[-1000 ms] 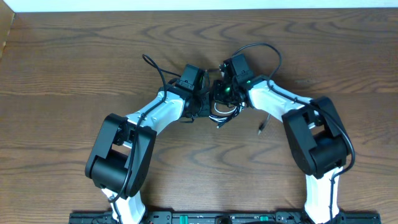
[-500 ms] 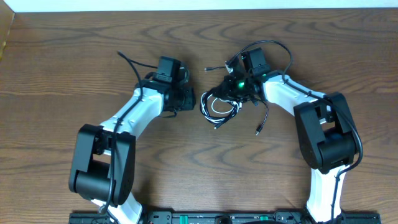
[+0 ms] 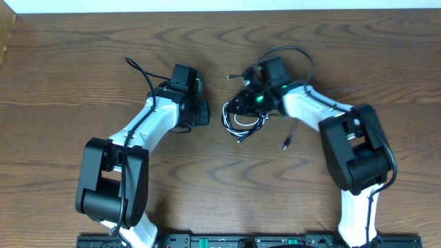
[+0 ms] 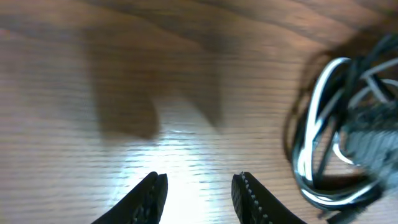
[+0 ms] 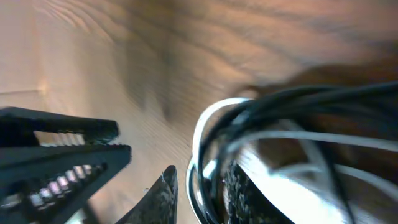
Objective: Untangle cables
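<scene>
Dark wood-grain table (image 3: 69, 55), bare apart from the work. A pale strip runs along its far edge (image 3: 220, 5). All places below are given relative to the tangle.

The cables (image 3: 242, 118) lie as one knot mid-table, between the two wrists. The white cord (image 4: 314, 106) is coiled in loops and the black cord (image 3: 292, 132) is wound through it. One black tail with its plug trails off the tangle on the right-arm, near side. A short end pokes out on the far side.

Left pincer (image 4: 200, 177): open, nothing in it, low over bare wood just beside the tangle on its left.

Right pincer (image 5: 200, 171): directly over the tangle, jaws parted a little, a white loop and a black strand passing through the gap. I judge that to be loose, not a pinch.

Step in hand, as I read it: take a fresh hold and draw the cords apart. To do it well I would:
- give each pincer one cord only, white in one and black in the other;
- check the wrist views before closing;
- pull slowly in opposite directions, easing off if the knot tightens.

Room: wide bare wood left of the tangle, more on its near side between the arms, and a fair margin toward the far edge. The tight spot is at the tangle itself, where the two wrists stand near each other. The trailing tail could snag under the right arm.
</scene>
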Controlling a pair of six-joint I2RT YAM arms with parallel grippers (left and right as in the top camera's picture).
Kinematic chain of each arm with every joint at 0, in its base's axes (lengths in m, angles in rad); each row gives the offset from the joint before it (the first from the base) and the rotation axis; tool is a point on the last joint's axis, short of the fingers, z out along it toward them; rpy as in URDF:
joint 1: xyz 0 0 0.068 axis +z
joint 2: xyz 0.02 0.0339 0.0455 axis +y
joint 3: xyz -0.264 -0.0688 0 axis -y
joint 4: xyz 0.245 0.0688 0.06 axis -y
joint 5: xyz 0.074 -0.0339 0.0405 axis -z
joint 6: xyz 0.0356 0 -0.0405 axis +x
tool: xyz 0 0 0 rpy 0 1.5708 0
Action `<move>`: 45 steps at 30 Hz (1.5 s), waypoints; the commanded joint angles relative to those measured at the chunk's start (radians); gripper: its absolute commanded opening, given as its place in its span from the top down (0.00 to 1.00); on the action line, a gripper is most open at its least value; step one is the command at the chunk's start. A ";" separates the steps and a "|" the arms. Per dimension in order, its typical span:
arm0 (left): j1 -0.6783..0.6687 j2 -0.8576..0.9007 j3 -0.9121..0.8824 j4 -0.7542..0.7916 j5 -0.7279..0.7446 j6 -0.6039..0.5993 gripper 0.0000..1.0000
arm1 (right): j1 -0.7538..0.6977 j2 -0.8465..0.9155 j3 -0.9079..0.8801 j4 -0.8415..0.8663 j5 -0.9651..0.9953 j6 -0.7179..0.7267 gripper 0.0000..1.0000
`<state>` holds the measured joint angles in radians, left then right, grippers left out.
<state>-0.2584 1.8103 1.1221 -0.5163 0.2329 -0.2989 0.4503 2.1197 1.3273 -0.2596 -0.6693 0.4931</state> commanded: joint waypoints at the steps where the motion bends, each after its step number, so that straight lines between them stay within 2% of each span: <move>1: 0.012 -0.011 -0.008 -0.011 -0.048 -0.020 0.61 | 0.074 -0.027 -0.002 0.019 0.206 0.007 0.76; 4: 0.011 -0.011 -0.008 -0.011 -0.048 -0.020 0.61 | 0.113 -0.027 -0.002 0.022 0.341 0.008 0.78; 9: 0.011 -0.011 -0.008 -0.011 -0.047 -0.020 0.61 | 0.146 -0.027 -0.002 0.021 0.425 0.007 0.98; 14: 0.012 -0.011 -0.008 -0.010 -0.023 0.013 0.61 | 0.120 -0.053 -0.001 0.020 0.349 0.007 0.99; 15: 0.017 -0.011 -0.007 -0.010 0.053 0.074 0.61 | 0.091 -0.077 -0.001 0.021 0.263 0.006 0.99; 19: 0.042 -0.011 -0.007 0.010 0.341 0.180 0.54 | 0.019 -0.121 -0.001 0.025 0.056 -0.030 0.99; 23: 0.063 -0.011 -0.007 0.039 0.560 0.228 0.51 | -0.043 -0.124 -0.002 0.043 -0.167 -0.046 0.99; 27: 0.064 -0.011 -0.007 0.065 0.701 0.261 0.50 | -0.083 -0.124 -0.002 0.041 -0.250 -0.059 0.99; 35: 0.064 -0.011 -0.007 0.124 0.707 0.261 0.49 | -0.110 -0.124 -0.002 0.027 -0.370 -0.093 0.99; 41: 0.063 -0.011 -0.007 0.153 0.610 0.261 0.49 | -0.111 -0.124 -0.002 -0.011 -0.455 -0.156 0.99; 45: 0.063 -0.011 -0.007 0.156 0.603 0.262 0.50 | -0.118 -0.124 -0.002 -0.063 -0.460 -0.193 0.99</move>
<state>-0.1982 1.8103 1.1210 -0.3641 0.8612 -0.0505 0.3420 2.0144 1.3273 -0.3027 -1.0565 0.3595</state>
